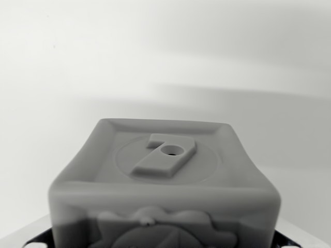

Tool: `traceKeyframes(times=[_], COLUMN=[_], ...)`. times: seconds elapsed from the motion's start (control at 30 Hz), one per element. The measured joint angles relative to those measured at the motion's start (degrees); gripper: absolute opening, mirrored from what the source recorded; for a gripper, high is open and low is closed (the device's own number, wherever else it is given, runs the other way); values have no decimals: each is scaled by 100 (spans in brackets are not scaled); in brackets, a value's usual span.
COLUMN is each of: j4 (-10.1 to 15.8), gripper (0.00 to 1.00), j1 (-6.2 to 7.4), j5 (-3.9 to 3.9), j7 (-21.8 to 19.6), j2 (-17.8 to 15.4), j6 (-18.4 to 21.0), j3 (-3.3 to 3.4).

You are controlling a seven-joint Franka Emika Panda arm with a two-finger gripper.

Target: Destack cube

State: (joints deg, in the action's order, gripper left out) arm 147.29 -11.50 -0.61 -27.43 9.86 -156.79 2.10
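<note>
The place is looking like a bare test bench or lab setup rather than a home, though little is showing to settle it. A plain pale grey backdrop (165,51) is filling the picture from nine o'clock through twelve to three, with only soft bands of shadow lying across it. At six o'clock a grey moulded soft-plastic toy block with a raised numeral 7 on its top face (164,175) is sitting very close to the camera, blurred at its near edge. The picture is showing in grey tones only.
</note>
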Motion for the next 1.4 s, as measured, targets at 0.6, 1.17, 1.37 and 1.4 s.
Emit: traceKeyframes(times=[0.6,1.17,1.37,1.4], j4=[170,245,187,178], gripper=[0,0,0,0], j1=[-370,-646,-657,-661], j5=[-20,-56,-97,-100], j7=[614,1035,1061,1065], j2=[24,289,682,723], j6=[-202,-550,-853,-888], j3=[21,18,-20,-24])
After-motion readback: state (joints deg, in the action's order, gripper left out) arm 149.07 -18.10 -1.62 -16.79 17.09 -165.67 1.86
